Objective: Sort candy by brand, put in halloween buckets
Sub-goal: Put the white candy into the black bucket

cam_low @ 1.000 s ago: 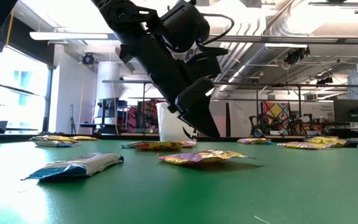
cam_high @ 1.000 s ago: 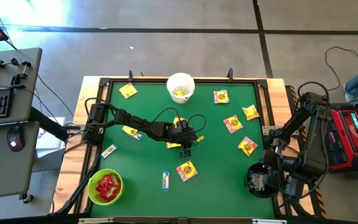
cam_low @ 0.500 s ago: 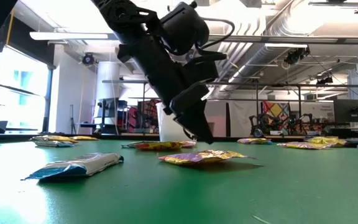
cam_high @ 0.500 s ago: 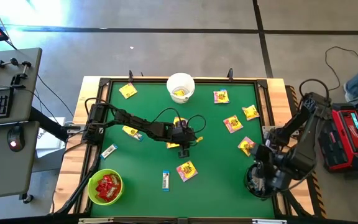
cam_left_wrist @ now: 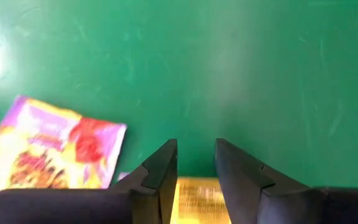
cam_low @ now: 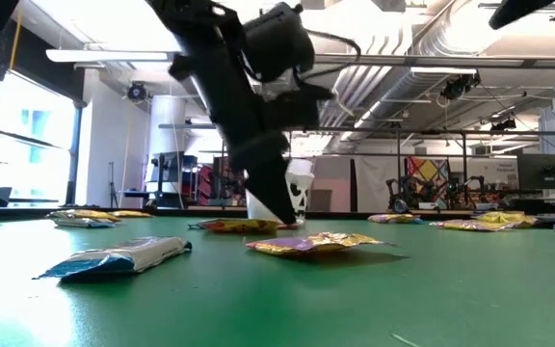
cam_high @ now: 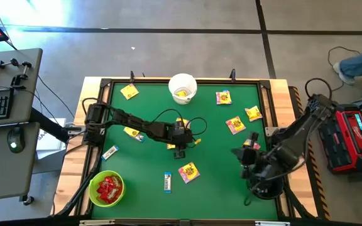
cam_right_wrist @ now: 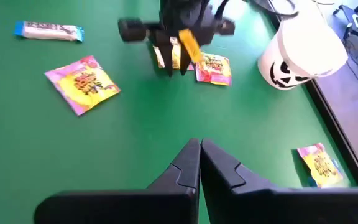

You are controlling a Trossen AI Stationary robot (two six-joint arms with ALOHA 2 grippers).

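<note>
Below the white bucket [cam_high: 182,87] | left gripper [cam_high: 181,150] part open beside a yellow packet [cam_right_wrist: 189,46] | right gripper [cam_right_wrist: 199,163] clenched, empty, nearer the black bucket [cam_high: 266,188] | risk: thin grip, packet slips before bucket.

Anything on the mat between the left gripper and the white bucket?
One yellow candy lies just past the left gripper; beyond it, bare green mat up to the white bucket, seen in the high view.
</note>
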